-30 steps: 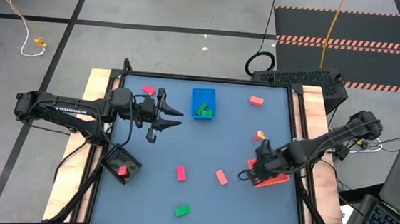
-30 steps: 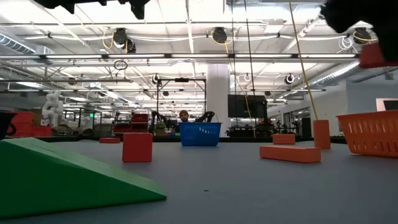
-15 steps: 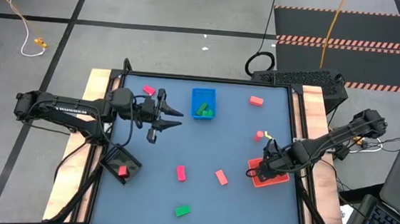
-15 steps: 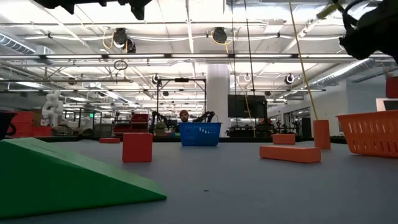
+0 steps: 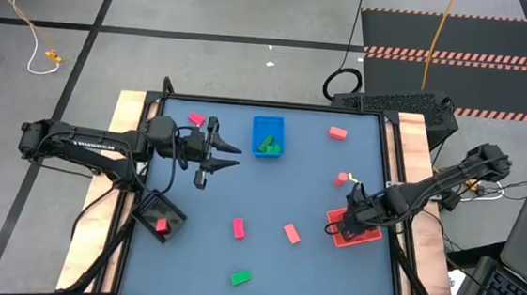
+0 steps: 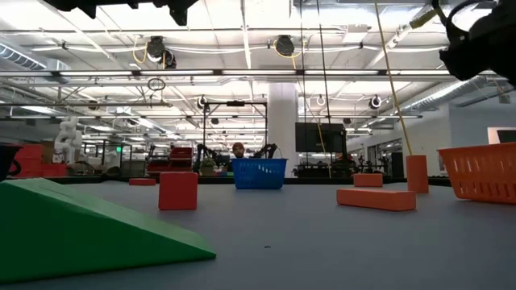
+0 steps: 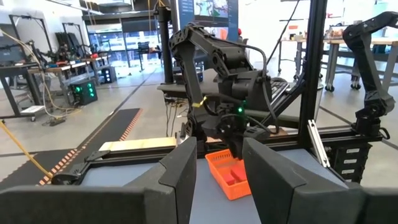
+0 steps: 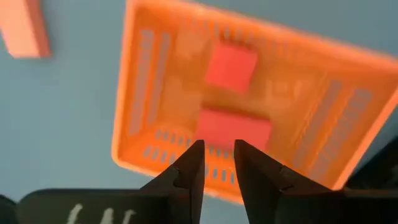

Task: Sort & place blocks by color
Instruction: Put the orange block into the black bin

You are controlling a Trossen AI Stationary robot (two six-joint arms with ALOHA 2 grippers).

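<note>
My right gripper [image 5: 345, 226] hangs open, fingers pointing down, just above the orange-red tray [image 5: 366, 237] near the table's right edge. Nothing is between its fingers [image 8: 217, 148]. Two red blocks [image 8: 231, 64] [image 8: 234, 128] lie on the tray's floor. My left gripper [image 5: 224, 155] waits open and level above the table's left half, clear of everything. Loose on the table lie pink blocks [image 5: 195, 119] [image 5: 238, 228], salmon blocks [image 5: 338, 133] [image 5: 292, 233], a small red one [image 5: 342, 178] and a green one [image 5: 240, 278].
A blue tray [image 5: 267, 124] with green blocks stands at the far middle. A black tray [image 5: 152, 210] holding a red block sits at the near left. In the low view the green block [image 6: 89, 225] looms close in front. Bare table lies in the middle.
My right gripper has drawn a little toward the table's right edge, over the orange-red tray, and has let go of the red block it carried. The block has dropped from under the fingers into the tray.
</note>
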